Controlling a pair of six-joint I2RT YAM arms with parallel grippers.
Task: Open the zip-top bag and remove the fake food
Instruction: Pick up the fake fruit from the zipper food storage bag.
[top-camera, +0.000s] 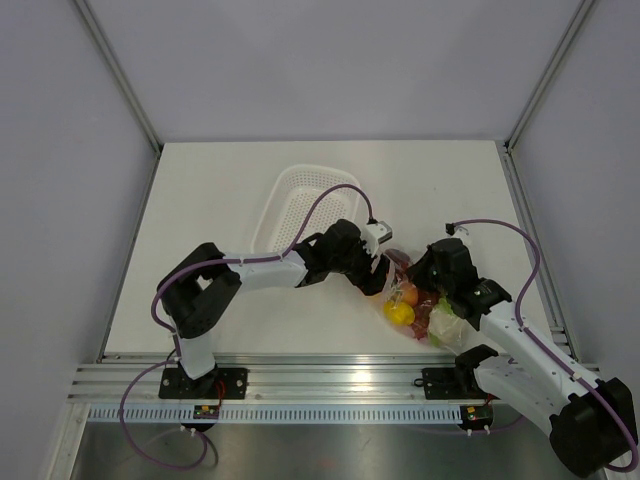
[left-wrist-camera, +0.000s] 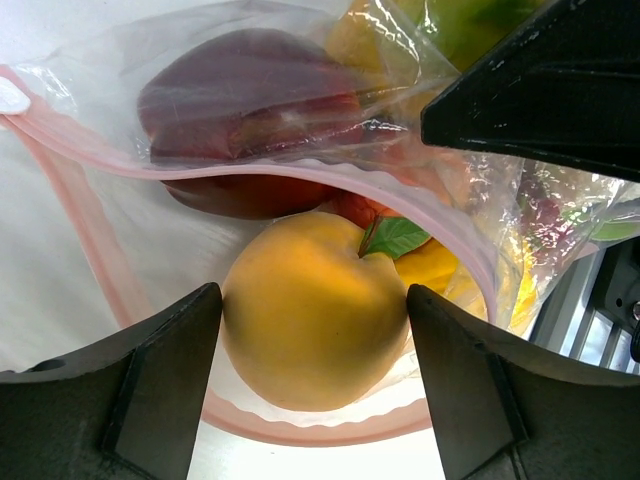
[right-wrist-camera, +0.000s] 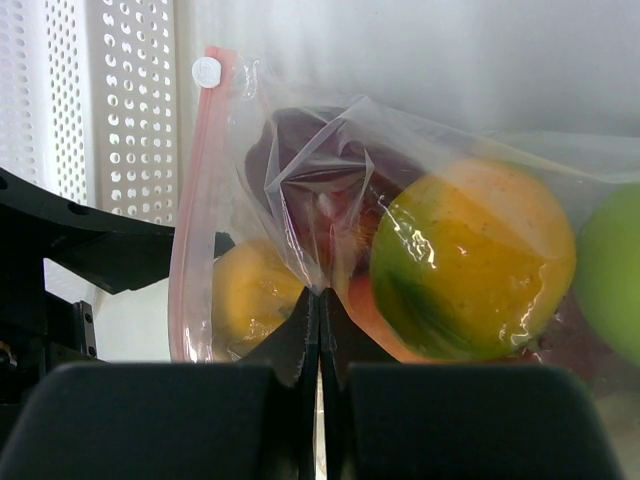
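The clear zip-top bag lies at the near right, its pink zip strip gaping open. My left gripper reaches into the mouth; in the left wrist view it is shut on a yellow-orange fruit, a finger touching each side. A dark red piece lies behind it under the plastic. My right gripper is shut on a fold of the bag, pinched at its tips. An orange-green fruit and a green apple show inside. Yellow pieces and a leafy piece sit lower.
The white perforated basket stands just behind the left arm and shows at the left of the right wrist view. The aluminium rail runs along the table's near edge. Grey walls close in the table.
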